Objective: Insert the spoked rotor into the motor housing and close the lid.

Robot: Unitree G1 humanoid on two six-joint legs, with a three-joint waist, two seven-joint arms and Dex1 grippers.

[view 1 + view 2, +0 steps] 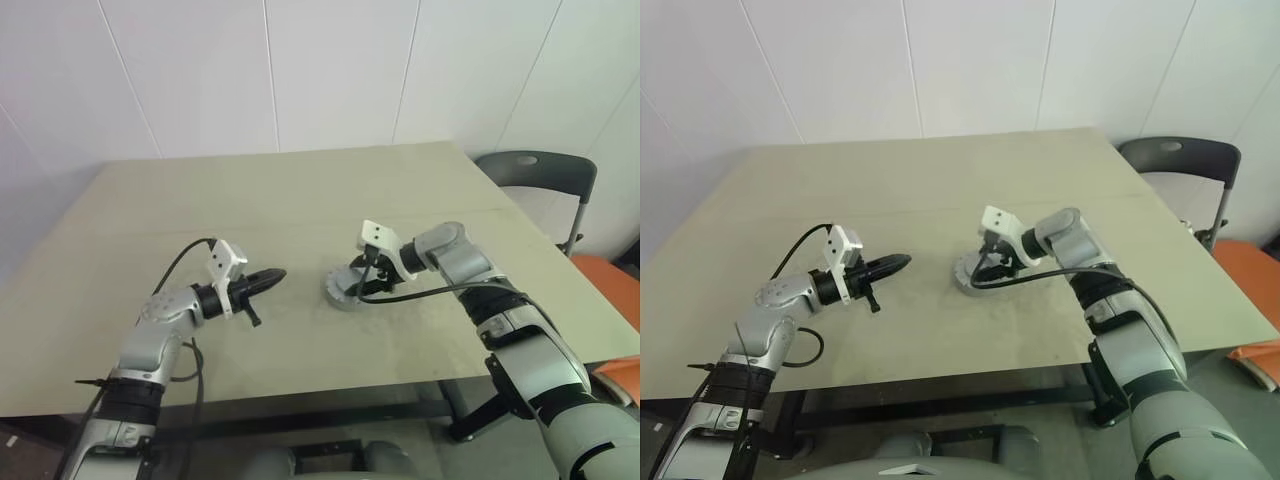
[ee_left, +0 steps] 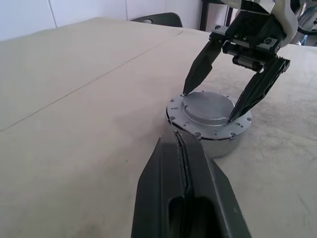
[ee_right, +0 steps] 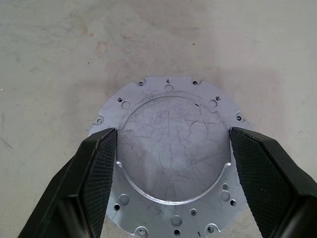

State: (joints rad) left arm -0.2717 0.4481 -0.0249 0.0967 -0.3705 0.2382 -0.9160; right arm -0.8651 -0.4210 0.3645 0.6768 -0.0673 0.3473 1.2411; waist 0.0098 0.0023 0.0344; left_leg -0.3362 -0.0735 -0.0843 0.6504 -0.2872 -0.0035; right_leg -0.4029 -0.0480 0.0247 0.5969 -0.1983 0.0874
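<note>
Both right gripper (image 2: 232, 101) fingers straddle the lid (image 3: 171, 158), spread; press down evenly. Left gripper (image 2: 181, 144) clenched beside it.

A beige table (image 1: 300, 200) spans the scene, with a faint seam line running across its top. Behind it stands a white panelled wall (image 1: 300, 70). A dark grey chair (image 1: 535, 170) stands at the far right, and an orange seat (image 1: 610, 275) just nearer.

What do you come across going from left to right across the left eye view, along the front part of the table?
Left gripper with its black fingers shut → round silver-grey metal lid on the beige table → right gripper, its fingers open either side of the lid.
</note>
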